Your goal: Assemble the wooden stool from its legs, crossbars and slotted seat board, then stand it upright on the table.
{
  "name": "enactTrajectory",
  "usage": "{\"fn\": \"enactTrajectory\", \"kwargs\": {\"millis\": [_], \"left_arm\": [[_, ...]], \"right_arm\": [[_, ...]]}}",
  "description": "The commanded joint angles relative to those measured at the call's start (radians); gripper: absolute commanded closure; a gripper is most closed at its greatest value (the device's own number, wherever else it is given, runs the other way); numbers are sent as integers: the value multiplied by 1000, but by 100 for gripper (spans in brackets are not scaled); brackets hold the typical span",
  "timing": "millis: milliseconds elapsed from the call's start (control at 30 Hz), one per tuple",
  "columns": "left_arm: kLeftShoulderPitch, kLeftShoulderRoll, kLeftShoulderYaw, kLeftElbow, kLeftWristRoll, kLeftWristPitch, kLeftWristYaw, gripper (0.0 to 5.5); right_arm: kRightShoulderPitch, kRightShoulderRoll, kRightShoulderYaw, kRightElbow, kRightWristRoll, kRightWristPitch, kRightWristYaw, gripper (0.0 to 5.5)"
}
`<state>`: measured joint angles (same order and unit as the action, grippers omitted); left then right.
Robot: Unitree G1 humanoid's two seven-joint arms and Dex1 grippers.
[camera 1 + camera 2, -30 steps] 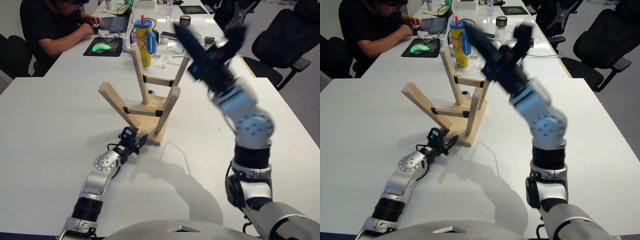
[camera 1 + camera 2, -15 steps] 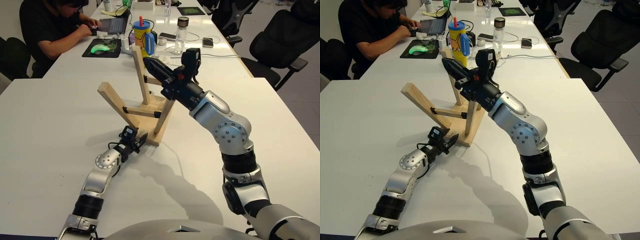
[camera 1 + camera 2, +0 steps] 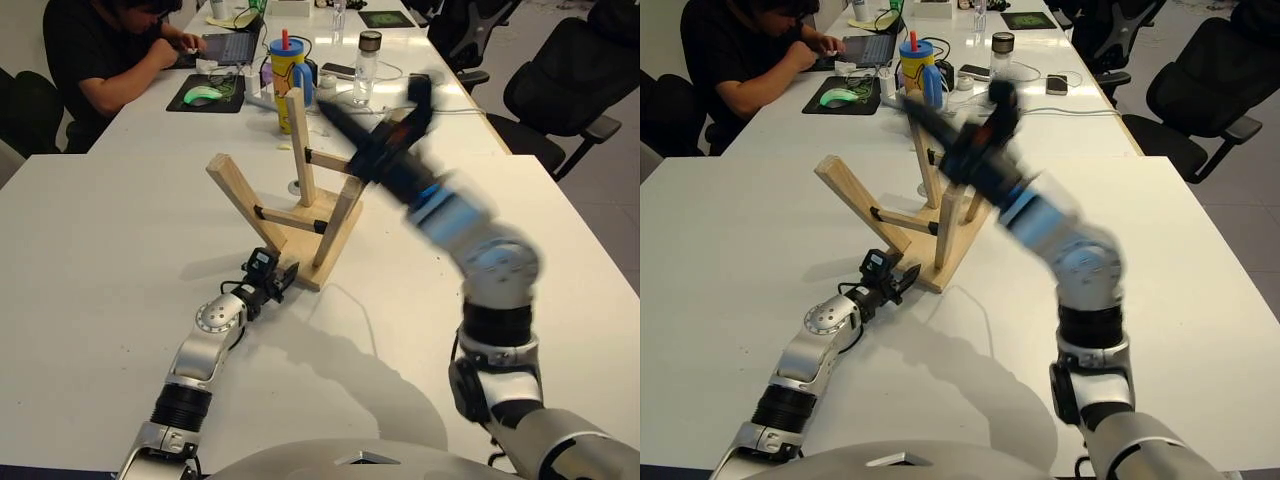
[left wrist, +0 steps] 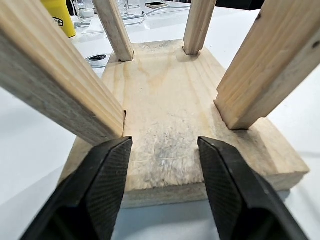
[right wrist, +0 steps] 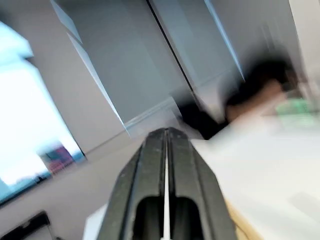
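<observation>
My left gripper [image 3: 268, 281] sits low on the table [image 3: 90, 260], nearest me, fingers [image 4: 102, 187] partly open and grasping nothing. The seat board [image 4: 165, 100] edge lies just ahead of the tips; I can't tell if they touch it. The stool [image 3: 335, 225] is near mid-table, not upright: board flat on the table, legs pointing up and toward my left, crossbars [image 3: 290, 218] in place between them. It looks fully assembled, so I judge only the righting is left. Change: over the last second my right arm swung in from high on the right to the upper legs, and it is moving fast now, smeared across the stool's far side. My right gripper [image 3: 335, 118] is beside the upright leg [image 3: 300, 140], fingers [image 5: 165, 150] clenched together with nothing between them. The stool has shifted a little to my right and away since half a second ago, and my left gripper has crept after the board edge. So the right arm is likely pushing it with closed fingers rather than gripping. Risk: the stool slides or topples instead of turning onto its legs, since the left isn't clamping the board. Beyond it stand a cup [image 3: 285, 65] and a bottle [image 3: 369, 62], close enough for a swinging leg to hit.
</observation>
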<state>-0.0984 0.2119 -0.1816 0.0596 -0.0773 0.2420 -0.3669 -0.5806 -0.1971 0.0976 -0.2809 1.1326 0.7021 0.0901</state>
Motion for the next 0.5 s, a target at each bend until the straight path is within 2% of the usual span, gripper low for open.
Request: {"fn": "enactTrajectory", "kwargs": {"millis": [33, 100, 167, 333, 433, 500], "left_arm": [[41, 4, -48, 87, 39, 124, -4, 304], [46, 4, -42, 85, 37, 128, 3, 304], [43, 1, -41, 95, 36, 128, 8, 304], [33, -2, -48, 99, 38, 147, 10, 304], [27, -7, -40, 91, 27, 178, 15, 304], [22, -10, -34, 84, 22, 209, 20, 304]], "right_arm": [[231, -101, 191, 166, -257, 109, -20, 548], [119, -24, 8, 104, -172, -54, 21, 548], [55, 6, -108, 88, -130, -143, 33, 548], [40, -45, -253, 163, -193, -214, 56, 548], [139, -168, -135, 202, -354, -102, 94, 548], [222, -295, 35, 174, -482, -1, 169, 548]]}}
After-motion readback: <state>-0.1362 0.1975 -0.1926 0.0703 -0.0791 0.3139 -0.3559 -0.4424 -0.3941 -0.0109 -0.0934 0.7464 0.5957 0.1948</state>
